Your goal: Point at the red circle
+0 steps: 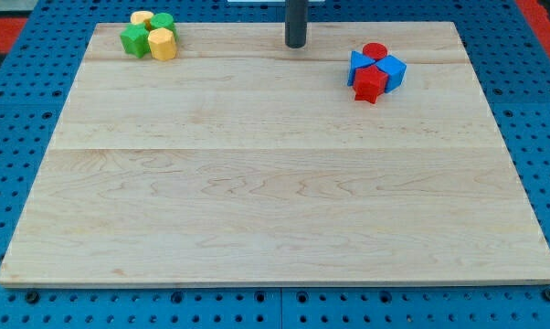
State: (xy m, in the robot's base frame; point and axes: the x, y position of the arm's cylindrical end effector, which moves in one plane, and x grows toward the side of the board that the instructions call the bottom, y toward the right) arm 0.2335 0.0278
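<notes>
Camera view, left to right: green and yellow blocks (150,36) clustered at top-left of wooden surface (275,201). My tip (296,44) near top edge, centre, touching no block; no hand fitted. Red circle (375,51) top-right, well apart from tip, touching blue blocks (391,69) and red star (370,83).

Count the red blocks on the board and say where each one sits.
2. The red circle sits at the top of the cluster at the view's upper right; the red star-like block is at that cluster's bottom. The blue blocks could hide more.
</notes>
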